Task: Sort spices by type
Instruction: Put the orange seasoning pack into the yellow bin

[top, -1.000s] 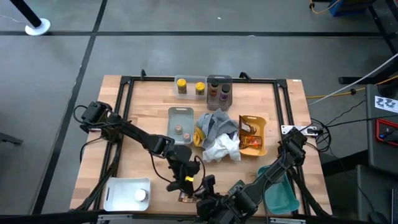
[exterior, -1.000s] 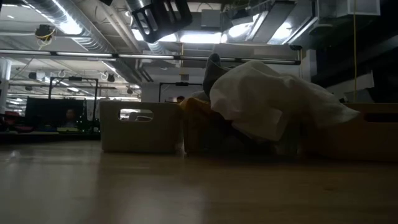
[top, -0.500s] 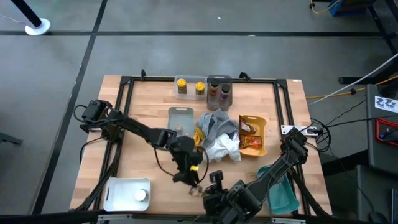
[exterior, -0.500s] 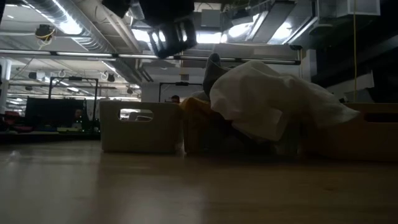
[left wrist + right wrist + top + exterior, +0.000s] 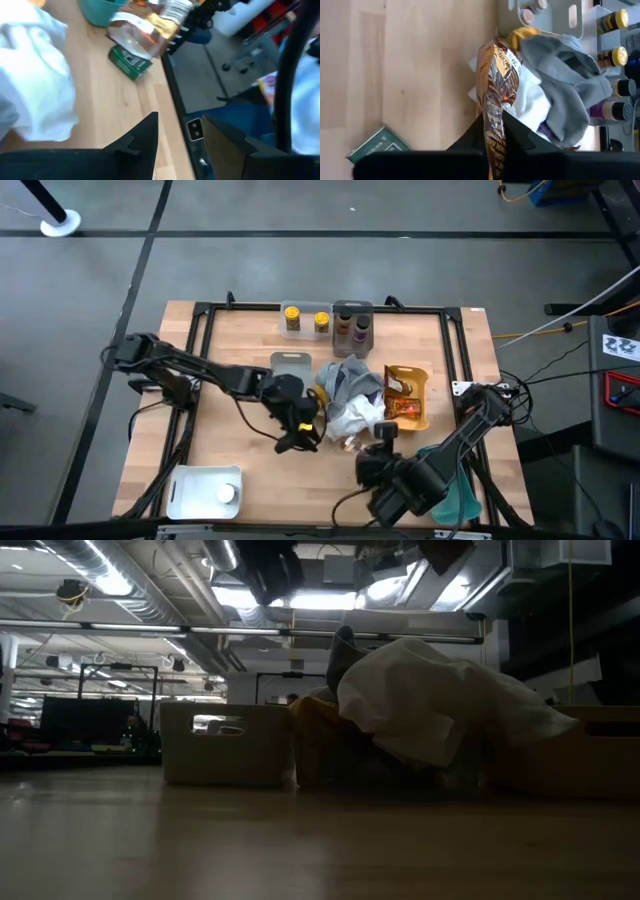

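Brown packet [image 5: 496, 85] clamped in right fingers [image 5: 490, 131], left fingers [image 5: 145, 135] apart, pots in grey tray [image 5: 290, 362]

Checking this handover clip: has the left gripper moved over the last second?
Yes. In the high view the left gripper has drawn back from the table's near edge toward the pale grey plastic tray.

Brown packet [image 5: 496, 90] glossy, gold and white print; small box [image 5: 376, 145] dark green, pale label; cloths: one grey [image 5: 350, 377], one white [image 5: 352, 418]; jars [image 5: 305, 320] yellow-capped, beside them jars [image 5: 352, 326] dark brown-purple; trays: yellow [image 5: 425, 395], grey [image 5: 290, 361], teal [image 5: 458, 495], white [image 5: 195, 490]; table [image 5: 230, 370] light wood, black frame
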Tool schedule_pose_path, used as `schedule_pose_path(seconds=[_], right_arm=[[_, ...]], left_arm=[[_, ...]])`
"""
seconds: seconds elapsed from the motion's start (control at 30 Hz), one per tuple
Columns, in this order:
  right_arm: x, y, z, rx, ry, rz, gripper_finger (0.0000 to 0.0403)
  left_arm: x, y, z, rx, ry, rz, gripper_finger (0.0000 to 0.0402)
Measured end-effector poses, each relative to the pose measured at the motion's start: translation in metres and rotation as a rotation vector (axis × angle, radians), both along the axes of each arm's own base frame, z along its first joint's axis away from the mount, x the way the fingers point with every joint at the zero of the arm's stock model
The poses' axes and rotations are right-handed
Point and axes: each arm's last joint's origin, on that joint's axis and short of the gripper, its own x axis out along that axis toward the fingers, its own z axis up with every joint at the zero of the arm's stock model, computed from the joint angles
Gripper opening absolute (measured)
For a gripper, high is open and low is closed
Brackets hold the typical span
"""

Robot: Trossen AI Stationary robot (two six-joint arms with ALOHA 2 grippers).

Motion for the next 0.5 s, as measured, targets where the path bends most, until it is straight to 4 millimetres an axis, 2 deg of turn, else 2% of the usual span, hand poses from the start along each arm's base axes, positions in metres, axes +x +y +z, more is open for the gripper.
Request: schedule_pose_path(seconds=[0.13, 0.27, 0.5], right_arm=[[-0.006, -0.022, -0.002, -0.007, 0.035, -0.048, 0.0031], [-0.021, -0.05, -0.008, 0.022, 0.112, -0.127, 0.0018], [-0.067, -0.095, -0.026, 0.095, 0.196, -0.313, 0.0028]], left_arm=[[-0.014, -0.008, 0.011, 0.082, -0.016, 0.029, 0.0136], [-0.028, -0.021, 0.015, 0.151, 0.005, 0.04, 0.0136], [-0.049, -0.048, 0.014, 0.302, 0.037, 0.088, 0.0136]])
